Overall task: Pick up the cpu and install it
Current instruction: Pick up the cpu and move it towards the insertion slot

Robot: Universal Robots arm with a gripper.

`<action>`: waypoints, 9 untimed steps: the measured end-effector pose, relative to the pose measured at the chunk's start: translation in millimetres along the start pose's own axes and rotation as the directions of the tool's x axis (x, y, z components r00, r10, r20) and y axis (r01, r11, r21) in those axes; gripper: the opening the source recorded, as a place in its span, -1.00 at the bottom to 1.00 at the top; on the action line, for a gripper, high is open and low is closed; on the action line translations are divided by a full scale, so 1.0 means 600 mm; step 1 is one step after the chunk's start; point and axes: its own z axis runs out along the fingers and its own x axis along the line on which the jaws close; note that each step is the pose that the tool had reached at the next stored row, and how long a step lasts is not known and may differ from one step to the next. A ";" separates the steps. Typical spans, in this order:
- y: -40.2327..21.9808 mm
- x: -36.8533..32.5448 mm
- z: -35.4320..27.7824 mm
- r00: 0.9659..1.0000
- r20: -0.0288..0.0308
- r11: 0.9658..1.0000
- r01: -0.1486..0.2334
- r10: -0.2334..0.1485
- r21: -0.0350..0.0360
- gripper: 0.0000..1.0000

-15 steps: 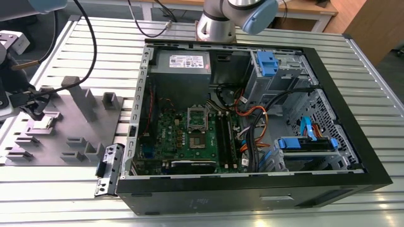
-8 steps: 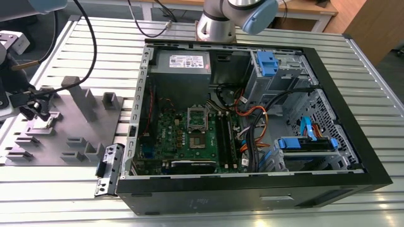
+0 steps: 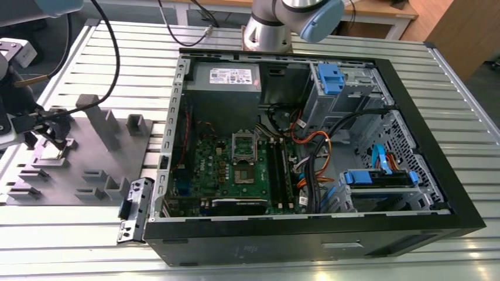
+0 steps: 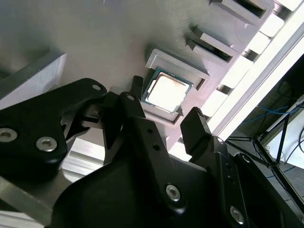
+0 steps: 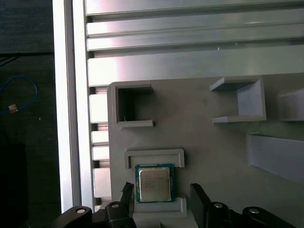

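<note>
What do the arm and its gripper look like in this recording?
The arm is silver-grey metal tubing with pale blue joint caps. The gripper is matte black, built of flat linked plates fastened with silver screws, ending in narrow black jaws. A black cable loops toward the wrist in the exterior view.

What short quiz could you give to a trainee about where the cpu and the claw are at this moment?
1. True or false: the cpu hangs in the claw, lifted above the grey tray.
2. Choose one. The claw is: A) shut on the cpu; B) open, with one finger on each side of the cpu; C) shut on nothing.
3. In what does the cpu lie?
Key: 1 false; 2 B; 3 in a framed pocket of the grey tray.
</note>
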 end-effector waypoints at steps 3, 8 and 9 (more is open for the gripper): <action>0.000 0.001 0.006 1.000 0.000 1.000 0.001 -0.001 0.000 0.18; 0.000 0.006 0.021 1.000 0.003 1.000 0.009 -0.009 0.000 0.18; 0.000 0.007 0.024 1.000 0.003 1.000 0.011 -0.011 0.000 0.18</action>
